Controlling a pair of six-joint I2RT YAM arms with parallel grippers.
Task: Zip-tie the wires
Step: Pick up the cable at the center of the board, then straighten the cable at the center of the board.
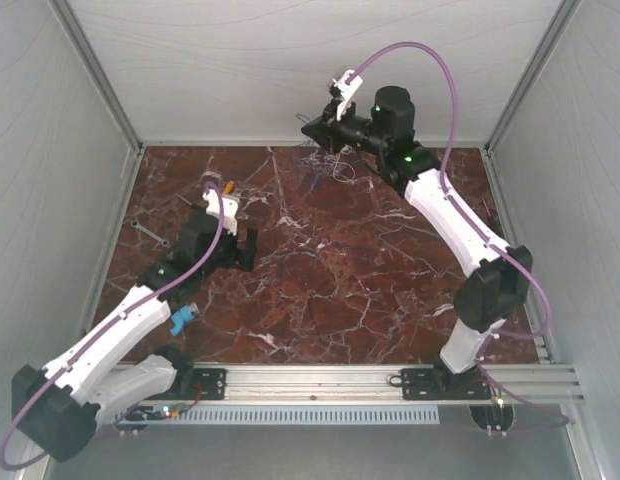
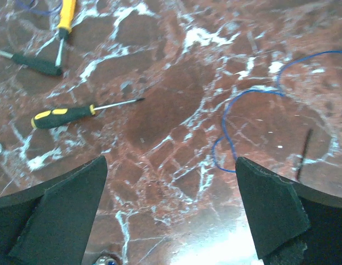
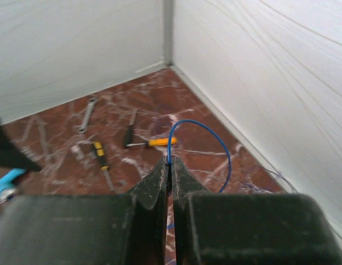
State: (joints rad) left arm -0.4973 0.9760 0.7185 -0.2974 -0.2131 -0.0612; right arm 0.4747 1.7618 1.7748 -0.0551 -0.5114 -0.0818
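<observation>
My right gripper (image 3: pixel 170 165) is pinched shut on a loop of the wires (image 3: pixel 199 128), held up near the far edge. My left gripper (image 2: pixel 170 182), spread wide, is nearer the zip tie (image 2: pixel 303 155), which lies flat ahead-right, long axis pointing away.

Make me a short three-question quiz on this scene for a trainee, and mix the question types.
1. True or false: the left gripper is open.
2. The right gripper pinches: A) nothing, B) the wire, C) a screwdriver.
3. Where does the zip tie lie?
Key: 1 true; 2 B; 3 on the table, unheld.
</observation>
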